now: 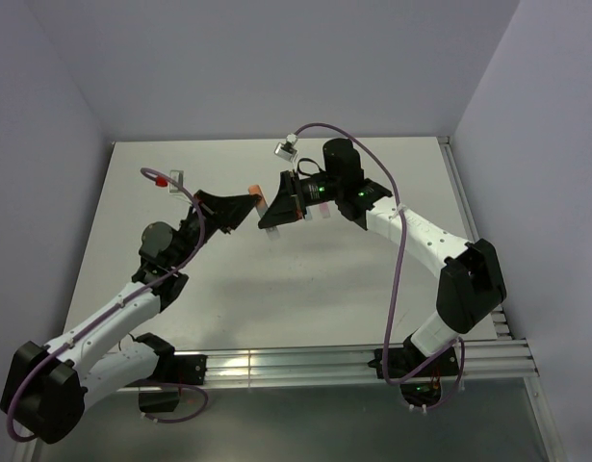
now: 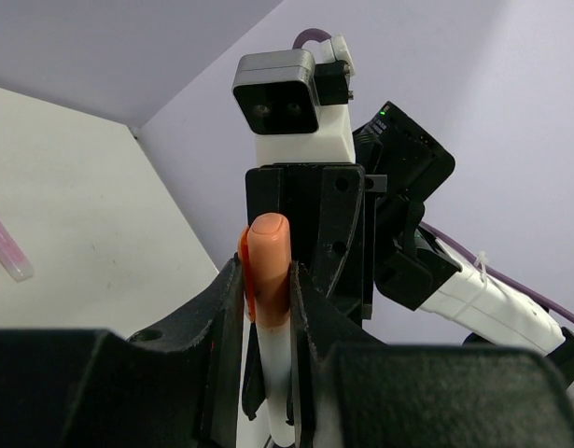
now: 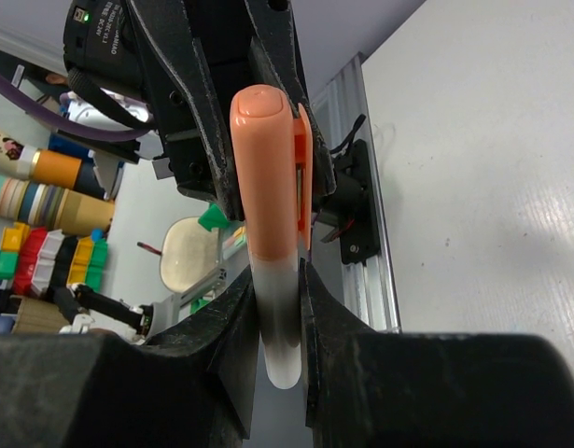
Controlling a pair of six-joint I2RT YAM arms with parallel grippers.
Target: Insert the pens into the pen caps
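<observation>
The clear-whitish pen (image 3: 281, 336) wears its orange cap (image 3: 266, 168), which has a clip on one side. Both grippers hold this one piece in the air above the middle of the table. My left gripper (image 2: 266, 273) is shut on the orange cap (image 2: 268, 252), with the white pen barrel (image 2: 277, 373) running down between its fingers. My right gripper (image 3: 279, 280) is shut on the whitish barrel just below the cap. In the top view the left gripper (image 1: 245, 205) and right gripper (image 1: 269, 211) meet tip to tip, with the orange cap (image 1: 254, 192) between them. The blue pen is partly hidden by my right gripper, and its cap is out of view.
A pink pen (image 2: 7, 245) lies on the white table (image 1: 334, 279) beyond the grippers. A small pale piece (image 1: 273, 234) lies on the table just below the right gripper. An aluminium rail (image 1: 353, 361) runs along the near edge. Walls enclose the back and sides.
</observation>
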